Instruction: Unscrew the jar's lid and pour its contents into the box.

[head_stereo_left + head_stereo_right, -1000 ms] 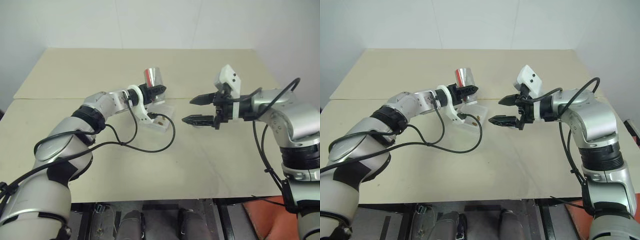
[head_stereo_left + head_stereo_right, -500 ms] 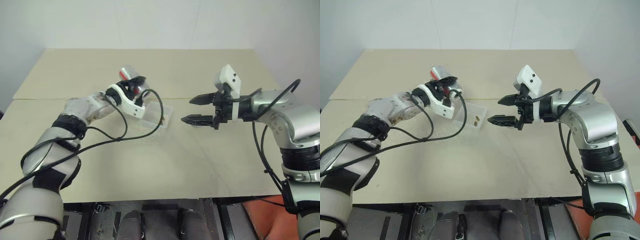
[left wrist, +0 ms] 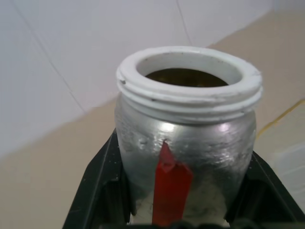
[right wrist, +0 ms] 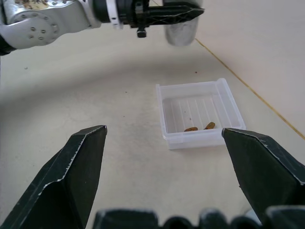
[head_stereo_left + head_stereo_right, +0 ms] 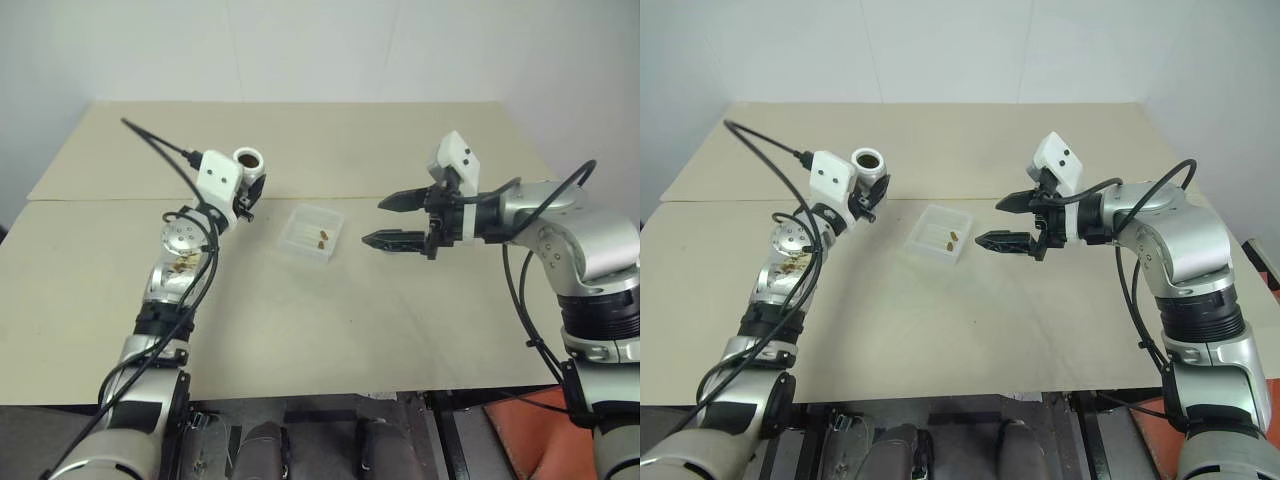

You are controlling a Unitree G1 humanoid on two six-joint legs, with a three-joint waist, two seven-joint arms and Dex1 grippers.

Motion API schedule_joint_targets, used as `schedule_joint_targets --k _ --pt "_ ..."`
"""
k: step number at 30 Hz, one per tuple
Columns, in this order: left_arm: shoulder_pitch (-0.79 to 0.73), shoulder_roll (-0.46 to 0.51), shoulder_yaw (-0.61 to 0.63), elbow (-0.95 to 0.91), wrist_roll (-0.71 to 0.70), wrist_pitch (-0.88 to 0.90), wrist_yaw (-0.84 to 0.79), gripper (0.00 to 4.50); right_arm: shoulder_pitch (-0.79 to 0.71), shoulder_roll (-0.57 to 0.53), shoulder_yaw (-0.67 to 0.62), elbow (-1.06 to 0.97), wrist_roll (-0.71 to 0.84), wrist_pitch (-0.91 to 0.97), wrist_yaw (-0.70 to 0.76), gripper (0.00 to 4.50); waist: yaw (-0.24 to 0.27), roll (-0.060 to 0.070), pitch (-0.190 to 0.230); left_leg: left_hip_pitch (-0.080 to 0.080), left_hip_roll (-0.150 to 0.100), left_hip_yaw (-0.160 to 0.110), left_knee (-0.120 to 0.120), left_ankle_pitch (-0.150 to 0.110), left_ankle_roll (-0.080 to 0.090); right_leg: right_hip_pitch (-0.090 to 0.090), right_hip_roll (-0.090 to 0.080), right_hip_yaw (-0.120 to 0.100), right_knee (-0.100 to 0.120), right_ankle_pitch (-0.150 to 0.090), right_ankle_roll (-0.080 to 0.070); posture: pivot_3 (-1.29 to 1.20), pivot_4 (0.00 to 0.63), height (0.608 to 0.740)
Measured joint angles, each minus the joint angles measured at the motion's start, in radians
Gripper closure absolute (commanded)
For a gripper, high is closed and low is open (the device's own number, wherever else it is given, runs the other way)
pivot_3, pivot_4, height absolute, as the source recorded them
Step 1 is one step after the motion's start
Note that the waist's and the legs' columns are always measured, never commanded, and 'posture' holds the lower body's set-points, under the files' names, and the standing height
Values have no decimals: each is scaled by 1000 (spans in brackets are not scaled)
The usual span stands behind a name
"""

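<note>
- Writing cannot be read anywhere on the jar point(image 3: 186, 138); its only marking is a red strip running up a silvery, shiny wall.
- Jar appearance: short and cylindrical, with a white threaded neck and an open mouth facing up; the inside looks dark brown, and I cannot tell whether anything is left in it.
- Left gripper point(image 5: 248, 188) has its black fingers point(image 3: 97, 186) pressed against both sides of the jar, holding it upright in the air above the desk point(image 5: 400, 330), to the robot's left of the box point(image 5: 311, 232) and well apart from it.
- Box: shallow, clear plastic, rectangular with rounded corners and a ribbed floor; it rests flat on the desk between the two grippers, nearer the right one.
- Contents point(image 4: 199, 127): two small yellowish-brown bits lie close together inside the box, against the wall on the side nearest the right gripper.
- Right gripper point(image 5: 385, 221) hovers just beside the box on the robot's right, above the desk, its fingers point(image 4: 81, 162) spread wide with nothing between them, pointing toward the box.
</note>
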Motion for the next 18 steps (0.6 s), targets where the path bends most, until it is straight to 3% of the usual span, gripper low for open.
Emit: schedule_joint_targets --k 12,13,18 --pt "101 -58 64 -35 -39 71 27 2552 -1 0 4 1 -1 0 1 30 6 0 0 1 0 0 0 -1 1 2 0 0 -1 0 0 0 150 740" --pt "101 -60 71 -23 -39 71 31 1814 -1 0 4 1 -1 0 1 0 6 0 0 1 0 0 0 -1 1 2 0 0 -1 0 0 0 150 740" --pt "102 -64 94 22 -40 71 33 342 0 0 4 1 -1 -1 -1 0 7 0 0 1 0 0 0 -1 1 2 0 0 -2 0 0 0 150 740"
